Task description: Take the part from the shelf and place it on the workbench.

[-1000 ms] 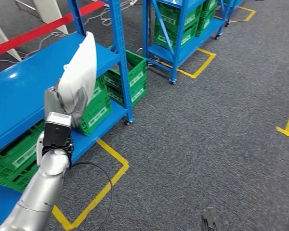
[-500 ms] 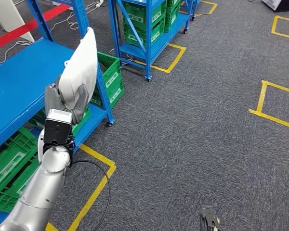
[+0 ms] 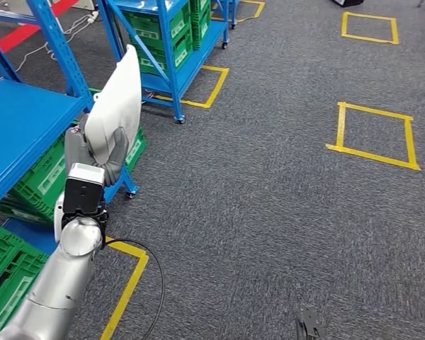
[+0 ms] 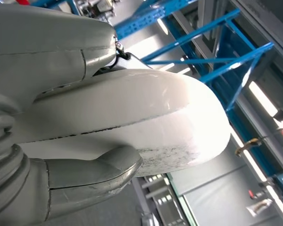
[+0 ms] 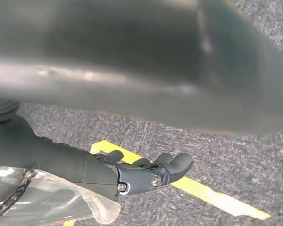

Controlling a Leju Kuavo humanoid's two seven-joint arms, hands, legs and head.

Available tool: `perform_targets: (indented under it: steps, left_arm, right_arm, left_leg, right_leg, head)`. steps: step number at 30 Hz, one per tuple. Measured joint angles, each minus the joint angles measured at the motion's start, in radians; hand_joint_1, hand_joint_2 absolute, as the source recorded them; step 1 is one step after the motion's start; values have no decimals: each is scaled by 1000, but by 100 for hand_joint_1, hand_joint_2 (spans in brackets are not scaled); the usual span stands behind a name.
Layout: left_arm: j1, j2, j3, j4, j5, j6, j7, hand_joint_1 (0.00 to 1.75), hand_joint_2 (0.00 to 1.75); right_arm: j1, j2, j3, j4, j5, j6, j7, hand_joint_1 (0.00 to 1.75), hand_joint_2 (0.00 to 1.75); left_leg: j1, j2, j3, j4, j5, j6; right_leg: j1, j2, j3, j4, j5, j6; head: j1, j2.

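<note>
The part [image 3: 117, 103] is a smooth white curved shell. My left hand [image 3: 100, 152] grips its lower end and holds it upright in front of me, off the corner of the blue shelf [image 3: 18, 127]. In the left wrist view the part [image 4: 140, 113] lies between the thick grey thumb [image 4: 94, 176] and the fingers [image 4: 54, 52] over it. My right hand [image 5: 140, 172] hangs low over the carpet with its dark fingers loosely apart and nothing in them. Its tip [image 3: 308, 326] shows at the bottom edge of the head view.
Green crates [image 3: 44, 180] sit under the blue shelf at the left. A second blue rack [image 3: 162, 42] with green crates stands behind. Yellow tape squares [image 3: 373, 131] mark the grey carpet to the right. A black cable [image 3: 151, 262] hangs in a loop from my left arm.
The whole picture has shifted: the camera has turned right, so the shelves slid left and more open carpet shows. My left hand holds the white part as before.
</note>
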Motion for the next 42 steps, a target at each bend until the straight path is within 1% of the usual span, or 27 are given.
perform_targets:
  steps: [2, 4, 6, 8, 10, 11, 12, 13, 15, 17, 19, 21, 23, 25, 26, 27, 28, 30, 32, 34, 35, 36, 38, 39, 40, 41, 42]
  left_arm:
    - [-1, 0, 2, 0, 0, 0, 0, 175, 175]
    - [-2, -2, 2, 0, 0, 0, 0, 175, 175]
    - [-4, -5, 2, 0, 0, 0, 0, 175, 175]
    - [-4, -7, 2, 0, 0, -1, 0, 175, 175]
    - [-1, -7, 3, 0, 0, -1, 0, 175, 175]
    - [0, -7, 3, 0, 0, -1, 0, 175, 175]
    - [0, -7, 3, 0, 0, -1, 0, 175, 175]
    - [0, -7, 3, 0, 0, -1, 0, 175, 175]
    - [-1, -7, 3, 0, 0, -1, 0, 175, 175]
    - [-2, -7, 3, 0, 0, -1, 0, 175, 175]
    - [-3, -8, 2, 0, 0, -1, 0, 175, 175]
    - [-4, -9, 2, 0, -1, -1, 0, 175, 175]
    - [-3, -7, 2, 0, -1, -1, 0, 175, 175]
    - [2, -5, 3, 1, -1, -1, 0, 175, 175]
    - [4, -4, 3, 1, -1, -1, 0, 175, 175]
    - [5, -4, 3, 2, -1, -1, 0, 175, 175]
    - [5, -4, 3, 2, -1, -1, 0, 175, 175]
    - [5, -4, 3, 2, -2, -1, 0, 175, 175]
    - [4, -4, 3, 2, -3, -1, -1, 175, 175]
    - [3, -5, 3, 2, -4, -1, -1, 175, 175]
    - [3, -6, 3, 2, -4, -2, -1, 175, 175]
    - [1, -7, 3, 2, -4, -2, -1, 175, 175]
    - [0, -8, 3, 2, -4, -2, -2, 175, 175]
    - [0, -7, 3, 2, -4, -2, -2, 175, 175]
    - [2, -7, 3, 2, -4, -2, -2, 175, 175]
    - [3, -6, 3, 2, -4, -2, -2, 175, 175]
    - [4, -6, 3, 2, -4, -2, -2, 175, 175]
  right_arm:
    - [0, 0, 0, 0, 0, 0, 0, 0, 0]
    - [6, -1, 0, 0, 0, 0, 0, 0, 0]
    - [9, -2, 0, 0, 0, 0, 0, 0, 0]
    - [7, -2, 0, 0, 0, 0, 0, 0, 0]
    - [7, -2, 0, 0, 0, 0, 0, 0, 0]
    - [8, -2, 0, 0, 0, 0, 0, 0, 0]
    - [9, -2, 0, 0, 0, 0, 0, 0, 0]
    - [10, -3, 0, 0, 0, 0, 0, 0, 0]
    - [7, -4, 0, 0, 0, 0, 0, 0, 0]
    - [4, -4, 0, 0, 0, 0, 0, 0, 0]
    - [5, -4, 0, 0, 0, 0, 0, 0, 0]
    - [7, -4, 0, 0, 0, -1, 0, 0, 0]
    - [6, -5, 0, 0, 0, -2, 0, 0, 0]
    - [5, -5, 0, 0, 0, -2, 0, 0, 0]
    - [6, -5, 0, 0, 0, -2, 0, 0, 0]
    - [6, -5, 0, 0, 0, -2, 0, 0, 0]
    - [7, -5, 0, 0, 0, -2, 0, 0, 0]
    - [6, -4, 0, 0, 0, -1, 0, 0, 0]
    - [4, -3, 0, 0, 0, -1, -1, 0, 0]
    - [7, -3, 0, 0, 0, -1, 0, 0, 0]
    - [10, -4, 0, 0, 0, -1, 0, 0, 0]
    - [11, -4, 0, 0, 0, -1, 0, 0, 0]
    - [8, -4, 0, 0, 1, -2, 2, 0, 0]
    - [5, -4, 0, 0, 2, -1, 3, 0, 0]
    - [4, -4, 0, 0, 2, -1, 4, 0, 0]
    - [5, -3, 0, 0, 2, 0, 5, 0, 0]
    - [7, -3, 0, 0, 2, 0, 5, 0, 0]
  left_leg:
    - [-2, -16, 15, -38, 2, 4]
    - [-3, 2, 17, -49, 6, 9]
    - [1, 25, 22, -61, 13, 20]
    - [1, 50, 22, -65, 15, 25]
    - [-2, 76, 21, -64, 15, 25]
    - [-2, 89, 20, -64, 14, 25]
    - [-2, 100, 21, -64, 13, 24]
    - [-2, 112, 22, -64, 12, 22]
    - [-7, 131, 24, -62, 7, 14]
    - [-12, 147, 26, -60, 4, 6]
    - [-11, 162, 27, -59, 0, -4]
    - [-6, 132, 17, -27, -27, -14]
    - [-3, 79, -29, 85, -91, -20]
    - [-2, 60, -91, 218, -141, -20]
    - [-3, 57, -105, 244, -139, -17]
    - [-3, 54, -102, 229, -117, -14]
    - [-3, 47, -82, 177, -79, -9]
    - [-1, 0, -27, 41, -6, 1]
    - [-1, -39, 2, -34, 15, 5]
    - [-3, -29, 6, -47, 12, 7]
    - [-2, -16, 10, -53, 14, 11]
    - [0, -2, 13, -59, 17, 15]
    - [1, 30, 19, -67, 20, 21]
    - [-1, 45, 18, -67, 20, 23]
    - [-2, 60, 18, -67, 19, 24]
    - [-3, 74, 18, -67, 18, 24]
    - [-4, 87, 18, -67, 17, 24]
  right_leg:
    - [-5, 19, -10, 2, 4, 11]
    - [-9, 29, -20, 1, 7, 24]
    - [-6, -10, -44, 40, -19, 33]
    - [-5, -68, -103, 159, -80, 39]
    - [-8, -89, -159, 276, -120, 44]
    - [-9, -93, -164, 287, -115, 46]
    - [-9, -98, -145, 254, -92, 46]
    - [-9, -109, -108, 187, -59, 45]
    - [-3, -146, -29, 46, -14, 38]
    - [4, -157, 0, -5, -7, 25]
    - [4, -134, -1, -5, -4, 12]
    - [1, -113, -2, -7, -1, 2]
    - [-1, -92, 0, -9, 1, -4]
    - [1, -66, 0, -8, 2, -6]
    - [2, -51, 0, -7, 2, -6]
    - [3, -37, 1, -6, 2, -6]
    - [3, -23, 2, -4, 1, -6]
    - [3, 3, 1, 0, 1, -3]
    - [-3, 27, -10, 3, 3, 6]
    - [-9, 49, -20, 0, 9, 20]
    - [-8, 41, -26, 2, 6, 25]
    - [-6, 18, -35, 17, -4, 30]
    - [-2, -51, -85, 113, -55, 37]
    - [-4, -73, -120, 182, -85, 41]
    - [-6, -85, -151, 245, -106, 45]
    - [-8, -90, -167, 279, -112, 48]
    - [-10, -94, -164, 272, -98, 50]
  head:
    - [0, 0]
    - [0, 0]
    - [5, 0]
    - [11, 0]
    - [12, 0]
    - [13, 0]
    - [13, 0]
    - [13, 0]
    - [14, 0]
    - [13, 0]
    - [13, 0]
    - [12, 0]
    - [9, 0]
    - [9, 0]
    - [9, 0]
    - [10, 0]
    - [10, 0]
    - [10, 0]
    - [11, 0]
    - [9, 0]
    - [9, 0]
    - [11, 0]
    - [17, 0]
    - [20, 0]
    - [22, 0]
    - [22, 0]
    - [23, 0]
